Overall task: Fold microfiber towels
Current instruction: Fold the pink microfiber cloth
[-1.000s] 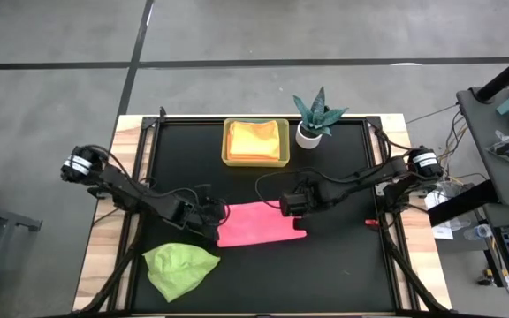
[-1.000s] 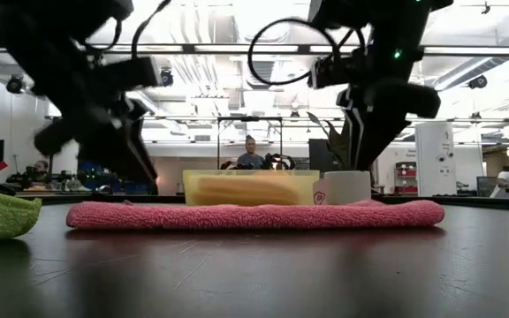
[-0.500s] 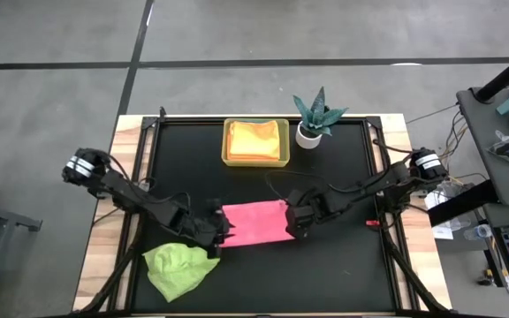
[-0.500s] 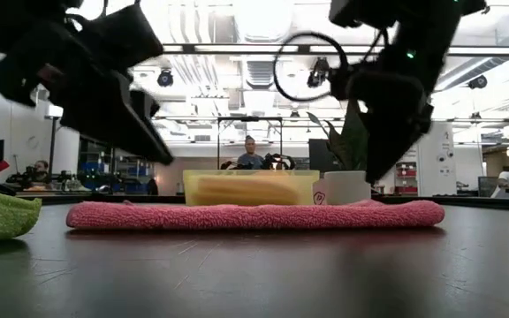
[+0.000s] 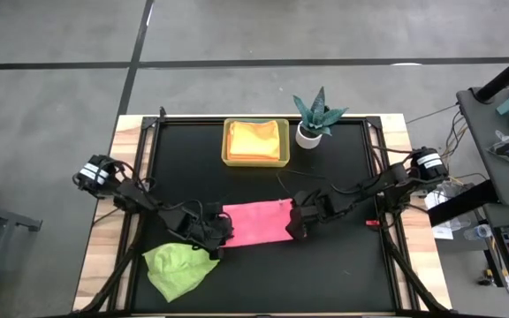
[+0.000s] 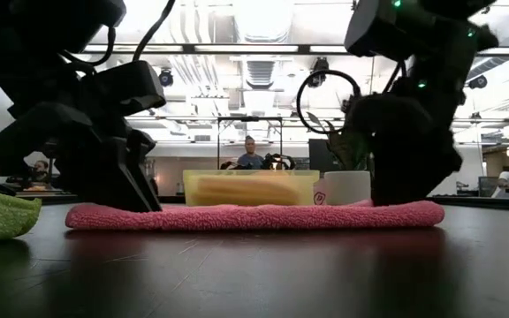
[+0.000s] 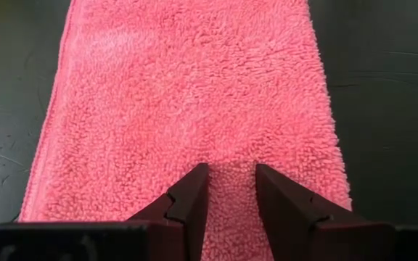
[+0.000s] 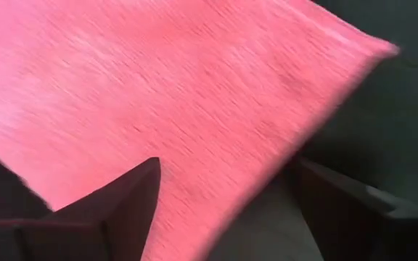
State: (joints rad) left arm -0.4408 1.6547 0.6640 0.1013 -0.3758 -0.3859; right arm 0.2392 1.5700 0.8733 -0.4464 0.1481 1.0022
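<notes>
At centre of the desk lies the pink towel, flat and apparently already doubled into a rectangle, long axis running left to right between the two arms. Left gripper sits at its left short edge, fingers set narrowly apart with a strip of pink pile between them; whether they pinch the cloth or merely rest on it cannot be told. Right gripper is at the opposite short edge, fingers spread wide over the pink cloth and holding nothing. In the low view both grippers are down at towel level and the cloth lies flat on the desk. Just beside the left gripper, towards the near-left corner, the lime green towel sits in a crumpled heap, not folded. At the back of the desk the yellow tray holds orange-yellow cloth, folded and stowed; how many pieces are stacked there cannot be made out. The plant in its white pot stands just beside the tray. No turquoise towel is visible. Judgement: task partly done, with orange-yellow finished, pink mid-fold with probably one more fold and transfer to the tray left, green untouched.
</notes>
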